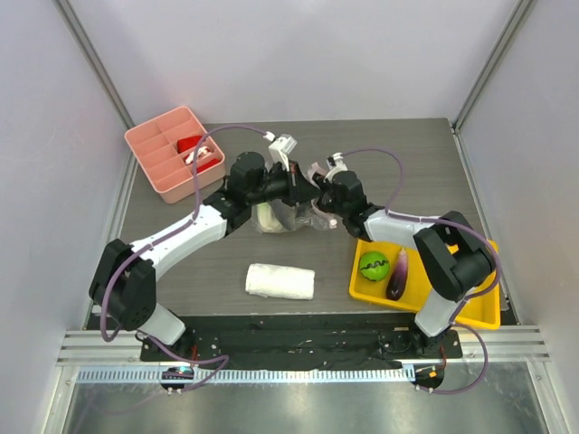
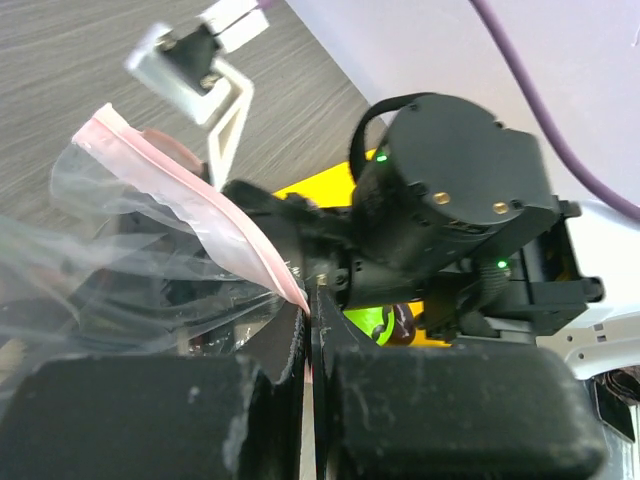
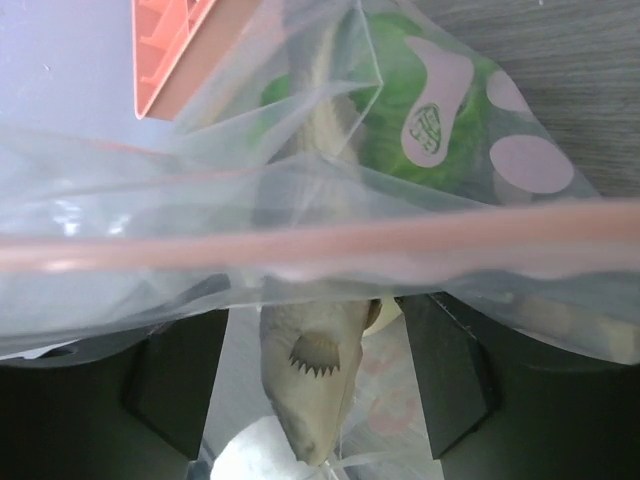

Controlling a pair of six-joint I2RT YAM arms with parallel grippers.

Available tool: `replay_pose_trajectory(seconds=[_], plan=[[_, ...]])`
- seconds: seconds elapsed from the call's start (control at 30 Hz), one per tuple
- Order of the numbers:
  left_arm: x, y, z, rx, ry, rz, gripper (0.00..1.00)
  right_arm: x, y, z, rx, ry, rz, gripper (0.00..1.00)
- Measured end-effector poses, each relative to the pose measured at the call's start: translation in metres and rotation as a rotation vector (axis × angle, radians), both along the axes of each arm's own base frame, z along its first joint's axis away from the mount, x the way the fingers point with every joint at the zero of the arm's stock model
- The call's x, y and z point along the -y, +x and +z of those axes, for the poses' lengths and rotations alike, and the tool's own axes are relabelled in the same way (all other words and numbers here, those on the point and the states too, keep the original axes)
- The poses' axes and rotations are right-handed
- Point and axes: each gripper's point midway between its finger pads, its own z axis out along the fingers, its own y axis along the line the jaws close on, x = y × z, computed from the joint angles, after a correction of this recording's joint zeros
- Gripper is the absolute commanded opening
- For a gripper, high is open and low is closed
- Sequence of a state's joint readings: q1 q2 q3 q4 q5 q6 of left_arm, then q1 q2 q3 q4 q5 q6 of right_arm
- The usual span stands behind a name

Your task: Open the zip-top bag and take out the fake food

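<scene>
The zip-top bag hangs between my two grippers over the table's middle. My left gripper is shut on the bag's pink zip strip, with the strip's end pinched between its fingertips. My right gripper is open, and the bag's mouth lies across its fingers. A grey-beige toy fish is inside the bag, between those fingers but apart from them. The green striped ball and the purple eggplant lie in the yellow tray.
A white folded towel lies near the front, left of the yellow tray. A pink divided box with red-white items stands at the back left. Grey walls close in both sides of the table.
</scene>
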State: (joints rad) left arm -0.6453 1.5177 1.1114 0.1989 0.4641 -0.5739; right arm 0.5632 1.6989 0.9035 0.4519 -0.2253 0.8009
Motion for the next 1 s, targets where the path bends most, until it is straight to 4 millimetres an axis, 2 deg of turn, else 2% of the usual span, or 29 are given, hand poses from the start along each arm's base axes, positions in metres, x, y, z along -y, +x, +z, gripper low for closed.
replay_pose_trajectory(seconds=[0.17,0.3,0.43,0.47,0.57,0.67,0.73,0.8,1.0], plan=[[0.005,0.000,-0.009,-0.018,0.011,-0.007,0.00,-0.007,-0.006,-0.021,-0.046,0.005,0.049,0.81],[0.010,0.003,-0.018,-0.053,0.010,0.003,0.00,-0.017,-0.010,-0.029,-0.040,0.043,0.098,0.71],[0.018,0.005,-0.036,-0.095,0.021,0.008,0.00,-0.031,-0.013,-0.043,-0.046,0.094,0.154,0.65],[0.019,0.006,-0.041,-0.104,0.030,0.015,0.00,-0.034,-0.013,-0.047,-0.050,0.112,0.167,0.48],[0.018,0.008,-0.049,-0.119,0.049,0.033,0.00,-0.039,-0.012,-0.049,-0.055,0.148,0.179,0.18],[0.016,0.010,-0.048,-0.108,0.056,0.050,0.00,-0.041,-0.011,-0.045,-0.058,0.170,0.178,0.10],[0.014,0.010,-0.047,-0.091,0.074,0.066,0.00,-0.039,-0.011,-0.044,-0.066,0.151,0.165,0.04],[0.009,0.009,-0.045,-0.072,0.095,0.081,0.00,-0.032,-0.015,-0.043,-0.091,0.103,0.147,0.02],[-0.011,0.009,-0.027,-0.001,0.104,0.124,0.00,0.006,-0.032,-0.011,-0.095,-0.044,0.116,0.01]])
